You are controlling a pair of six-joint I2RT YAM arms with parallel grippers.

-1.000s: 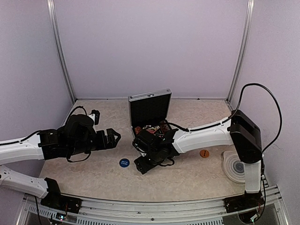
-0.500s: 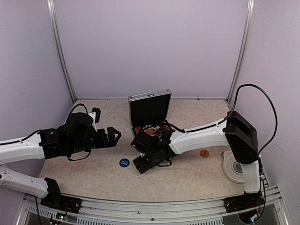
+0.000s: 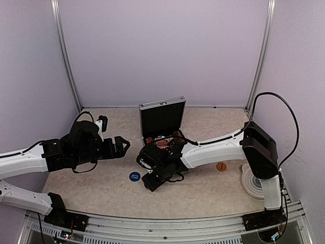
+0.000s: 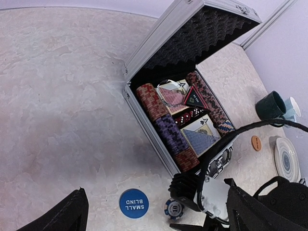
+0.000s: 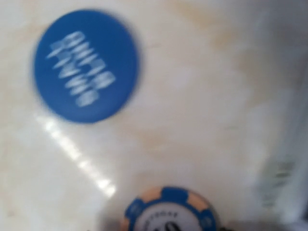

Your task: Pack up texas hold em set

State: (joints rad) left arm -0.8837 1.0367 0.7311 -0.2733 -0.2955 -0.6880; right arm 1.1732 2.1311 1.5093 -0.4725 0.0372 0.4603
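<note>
Carefully, the right fingers (image 3: 151,183), partly open, should straddle the loose blue-edged chip (image 4: 173,208) squarely on the worktop (image 4: 57,96), beside the blue button (image 4: 134,203) and near the open case (image 4: 197,36), while the left fingers (image 4: 62,216) hang wide apart.

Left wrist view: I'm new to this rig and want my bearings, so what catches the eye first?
The open silver case stands out at the centre, lid raised, packed with rows of chips and card decks. On the table near its front corner lie a blue SMALL BLIND button and, right beside that, a blue-and-white chip.
</note>
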